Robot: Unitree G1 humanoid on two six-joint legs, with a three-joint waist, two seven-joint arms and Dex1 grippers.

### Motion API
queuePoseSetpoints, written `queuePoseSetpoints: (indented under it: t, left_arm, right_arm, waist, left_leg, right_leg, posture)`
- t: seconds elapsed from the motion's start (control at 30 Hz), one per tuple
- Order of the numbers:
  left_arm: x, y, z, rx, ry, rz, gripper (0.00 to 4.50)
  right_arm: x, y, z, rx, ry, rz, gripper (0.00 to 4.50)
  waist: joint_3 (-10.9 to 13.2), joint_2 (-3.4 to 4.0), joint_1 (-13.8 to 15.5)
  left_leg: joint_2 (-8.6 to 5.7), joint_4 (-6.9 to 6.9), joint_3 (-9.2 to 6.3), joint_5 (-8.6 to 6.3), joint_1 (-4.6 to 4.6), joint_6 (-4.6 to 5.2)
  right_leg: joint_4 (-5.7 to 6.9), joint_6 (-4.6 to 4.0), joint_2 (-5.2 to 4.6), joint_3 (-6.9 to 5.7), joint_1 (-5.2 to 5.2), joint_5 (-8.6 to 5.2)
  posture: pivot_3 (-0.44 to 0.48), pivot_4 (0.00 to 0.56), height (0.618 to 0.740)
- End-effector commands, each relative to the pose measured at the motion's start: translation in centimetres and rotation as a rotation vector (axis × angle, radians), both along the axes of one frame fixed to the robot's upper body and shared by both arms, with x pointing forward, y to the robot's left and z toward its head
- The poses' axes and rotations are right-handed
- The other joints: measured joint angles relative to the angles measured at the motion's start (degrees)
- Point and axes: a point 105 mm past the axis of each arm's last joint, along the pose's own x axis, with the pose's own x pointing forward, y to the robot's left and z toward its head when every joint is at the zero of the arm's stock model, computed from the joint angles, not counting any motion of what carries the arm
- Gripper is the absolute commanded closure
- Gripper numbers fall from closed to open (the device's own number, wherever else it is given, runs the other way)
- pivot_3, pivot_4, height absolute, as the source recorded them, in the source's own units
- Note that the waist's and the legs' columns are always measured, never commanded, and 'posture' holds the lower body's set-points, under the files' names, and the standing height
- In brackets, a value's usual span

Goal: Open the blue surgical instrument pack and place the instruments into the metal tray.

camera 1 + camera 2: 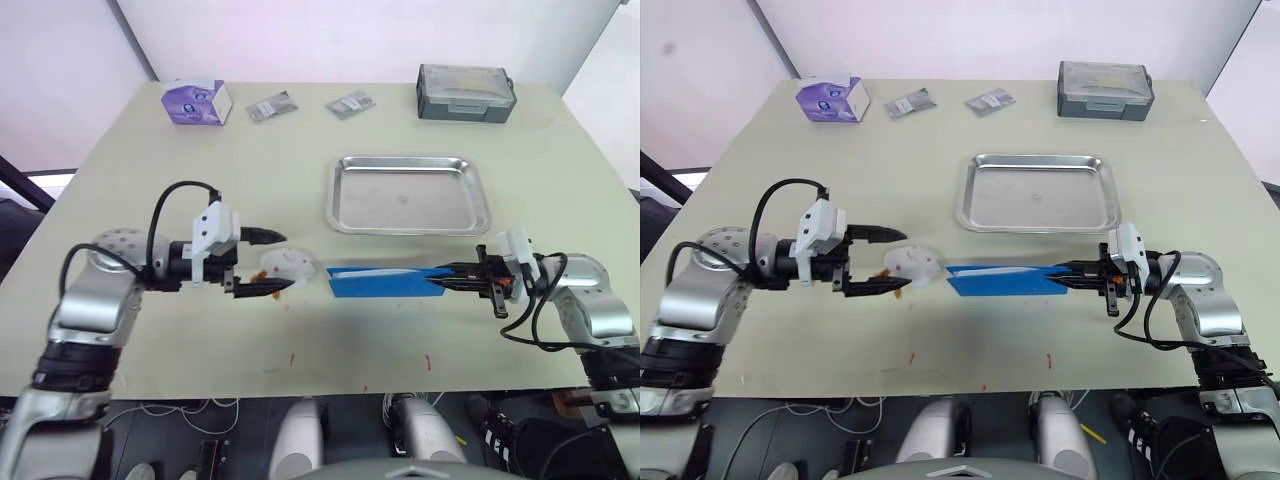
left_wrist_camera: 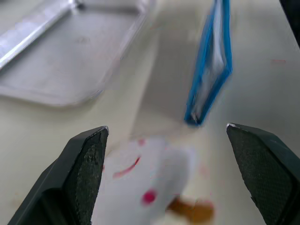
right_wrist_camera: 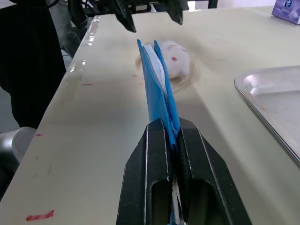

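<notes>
The right gripper [image 1: 440, 277] is clamped on one end of the flat bright-blue surgical pack [image 1: 385, 281], held on edge just near of the empty shiny steel tray [image 1: 408, 194]. The left gripper [image 1: 262, 262], fingers wide apart, brackets a small white red-marked wad [image 1: 288, 267] left of the pack.

Bright-blue surgical pack [image 1: 385, 281] with white lining, shiny silver tray [image 1: 408, 195], red-spotted white wad [image 1: 288, 266], purple box [image 1: 196, 102].

No words or numbers can be read on anything here. The purple box [image 1: 196, 101] at the table's far left corner shows just blurry marks.
</notes>
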Motion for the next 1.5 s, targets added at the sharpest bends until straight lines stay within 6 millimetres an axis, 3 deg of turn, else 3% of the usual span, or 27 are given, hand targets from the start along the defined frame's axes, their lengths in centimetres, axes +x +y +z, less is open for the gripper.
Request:
queuePoseSetpoints:
  t: [0.03, 0.23, 0.5, 0.7, 0.93, 1.07, 1.17, 1.4, 1.5]
  left_arm:
    - [0.5, -1.4, 0.1, -0.022, -0.035, -0.046, 0.21]
    - [1.1, -3.4, -1.1, -0.039, -0.02, -0.119, 0.21]
    - [1.2, -4.2, -2.2, -0.026, 0.004, -0.178, 0.21]
    - [1.0, -5.0, -2.8, -0.045, 0.022, -0.217, 1.84]
    - [0.0, -5.8, -3.3, -0.073, 0.057, -0.266, 4.29]
    - [0.0, -5.9, -3.5, -0.082, 0.062, -0.264, 4.42]
    - [0.3, -6.0, -3.5, -0.095, 0.057, -0.253, 4.5]
    - [0.8, -6.7, -3.5, -0.113, 0.045, -0.257, 4.5]
    - [1.0, -6.9, -3.5, -0.113, 0.042, -0.26, 4.5]
  right_arm:
    - [-0.1, 0.5, 0.7, -0.006, -0.032, 0.025, 4.5]
    - [-0.1, 0.5, 1.0, -0.009, -0.031, 0.026, 4.5]
    - [0.0, 0.8, 1.5, -0.006, -0.037, 0.031, 4.5]
    - [0.1, 1.0, 1.6, -0.005, -0.039, 0.038, 4.5]
    - [0.4, 0.9, 1.6, -0.02, -0.039, 0.026, 4.5]
    - [0.8, 0.4, 1.5, -0.036, -0.014, -0.019, 4.5]
    - [0.5, -0.1, 1.7, -0.044, 0.004, -0.03, 3.46]
    - [-0.7, -2.1, 3.5, -0.029, 0.033, -0.069, 0.05]
    - [-1.5, -2.3, 4.6, 0.009, 0.088, -0.064, 0.01]
  waist:
    - [0.0, 0.0, 0.0]
    - [0.0, 0.0, -0.1]
    - [0.0, 0.0, -0.1]
    - [0.0, 0.0, -0.1]
    - [0.0, 0.0, -0.1]
    - [0.0, 0.0, 0.0]
    - [0.0, 0.0, 0.0]
    - [0.0, 0.01, 0.3]
    - [0.0, 0.01, 0.3]
  left_leg:
    - [0.0, 0.0, 0.01, 0.0, 0.0, 0.0]
    - [-0.01, 0.0, 0.01, 0.0, -0.01, 0.0]
    - [-0.01, 0.01, 0.01, 0.0, -0.01, 0.0]
    - [-0.01, 0.01, 0.0, 0.0, -0.01, 0.0]
    - [-0.01, 0.02, -0.01, 0.0, -0.02, 0.0]
    - [-0.01, 0.02, -0.01, 0.0, -0.02, 0.0]
    - [-0.01, 0.02, -0.01, 0.0, -0.03, 0.0]
    - [-0.02, 0.03, -0.03, 0.0, -0.04, 0.0]
    - [-0.03, 0.03, -0.05, 0.0, -0.04, 0.0]
  right_leg:
    - [-0.01, 0.0, 0.0, 0.01, 0.0, 0.0]
    - [-0.02, 0.0, 0.0, 0.02, 0.0, 0.0]
    - [-0.02, 0.0, 0.01, 0.02, 0.0, 0.0]
    - [-0.02, 0.0, 0.01, 0.02, 0.0, 0.0]
    - [-0.01, 0.0, 0.0, 0.01, 0.0, 0.0]
    - [-0.02, 0.0, 0.0, 0.01, 0.0, 0.0]
    - [-0.02, 0.0, 0.0, 0.01, 0.0, 0.0]
    - [-0.03, 0.01, -0.01, 0.0, 0.02, 0.0]
    - [-0.04, 0.01, -0.01, 0.0, 0.03, 0.0]
  posture:
    - [0.0, 0.15, 0.731]
    - [0.0, 0.15, 0.731]
    - [0.0, 0.15, 0.731]
    - [0.0, 0.15, 0.731]
    - [0.0, 0.15, 0.731]
    - [0.0, 0.15, 0.731]
    - [0.0, 0.15, 0.731]
    - [0.0, 0.15, 0.731]
    - [0.0, 0.15, 0.731]
